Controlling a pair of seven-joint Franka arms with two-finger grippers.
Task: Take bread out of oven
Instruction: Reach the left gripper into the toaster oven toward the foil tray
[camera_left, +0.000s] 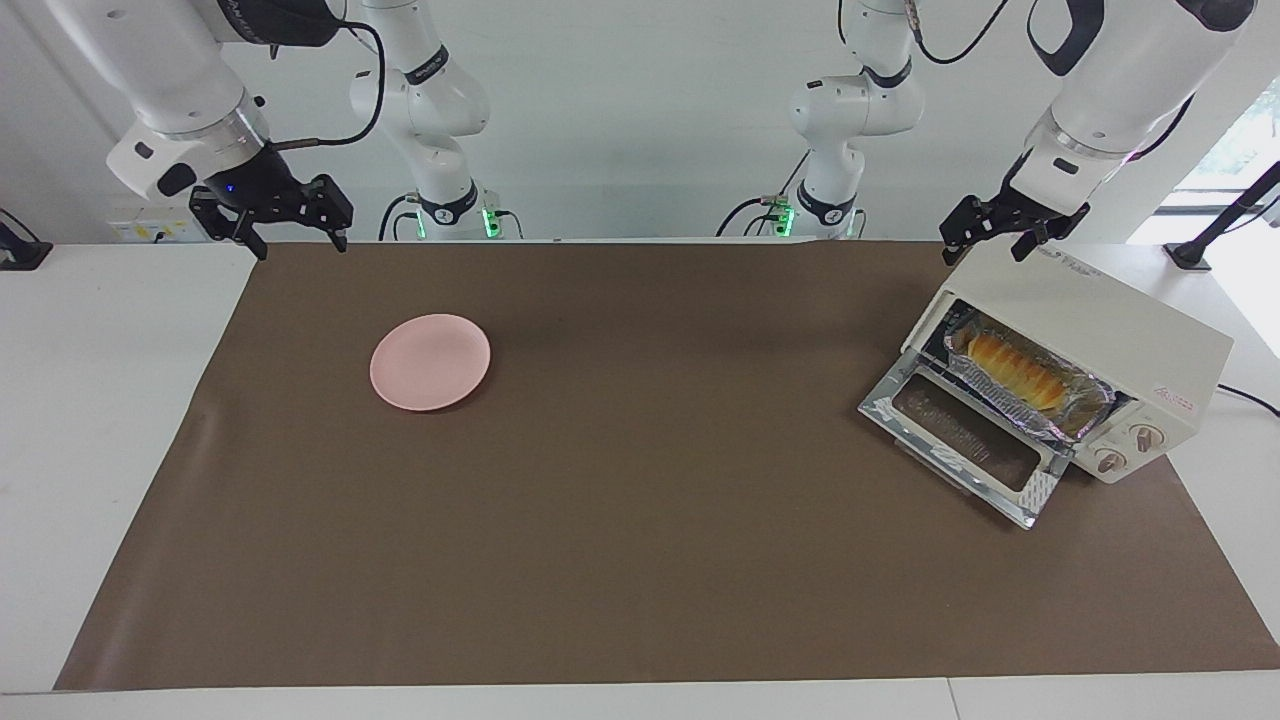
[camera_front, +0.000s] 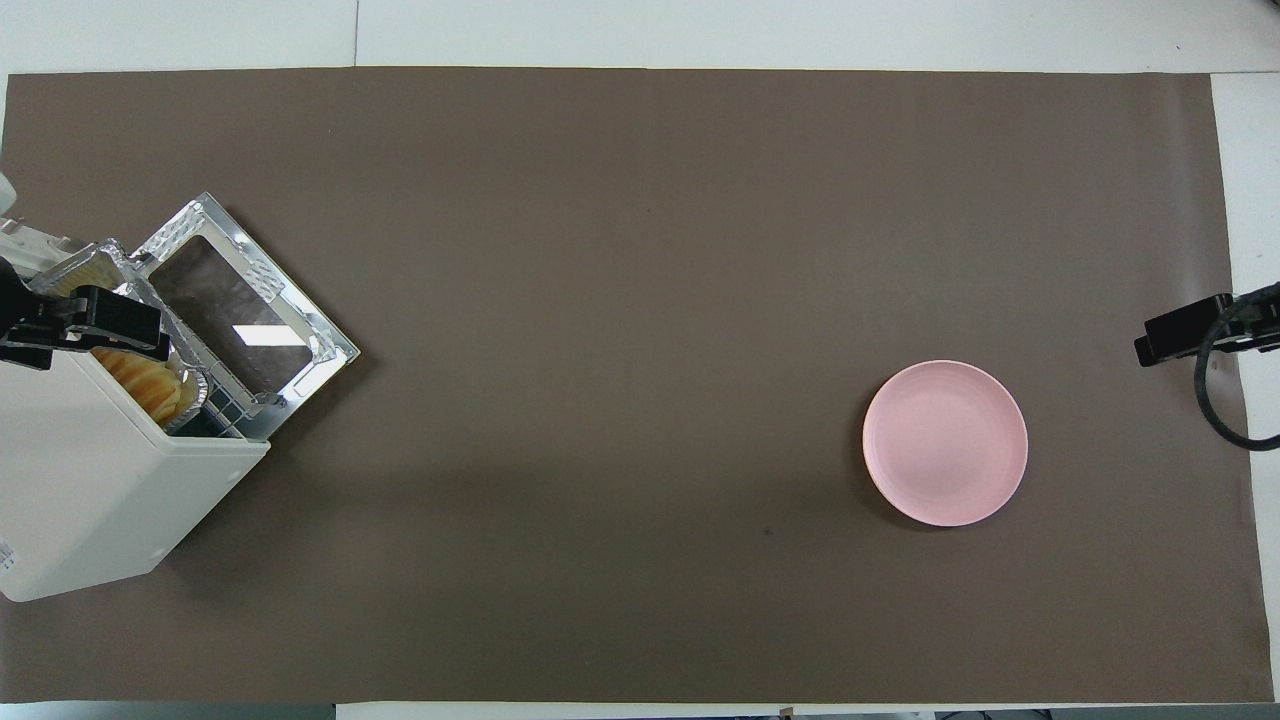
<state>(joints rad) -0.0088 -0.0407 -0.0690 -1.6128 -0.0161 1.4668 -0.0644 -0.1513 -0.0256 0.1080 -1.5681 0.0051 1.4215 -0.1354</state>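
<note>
White table (camera_left: 110, 420), a brown mat (camera_left: 640, 500) over most of it, pale wall at the robots' end. Left gripper (camera_left: 985, 240) hangs high above the oven's open mouth, fingers spread, nothing between them; in the overhead view it (camera_front: 95, 320) overlaps the oven's mouth and part of the loaf, but the facing view shows it raised clear of the casing. Oven sits at the left arm's end of the table, turned at an angle on the mat, cream body, two knobs (camera_left: 1130, 448) on the front panel beside the opening. Door (camera_left: 965, 440) is dropped fully open and lies flat on the mat in front of the oven, glass pane up, silver frame. Inside the opening, a crinkled foil tray (camera_left: 1030, 390) rests on the rack, and the bread (camera_left: 1010, 368) lies in the tray, golden, ridged, lengthwise along the opening; not yet taken out. Right gripper (camera_left: 290, 225) hovers over the mat's edge at the right arm's end, near the robots, fingers apart and empty; the overhead view catches only its dark tip (camera_front: 1190, 335) at the frame's edge, with a cable looped below. Pink plate (camera_left: 430, 361) lies bare on the mat toward the right arm's end, well apart from the oven and not under either gripper.
</note>
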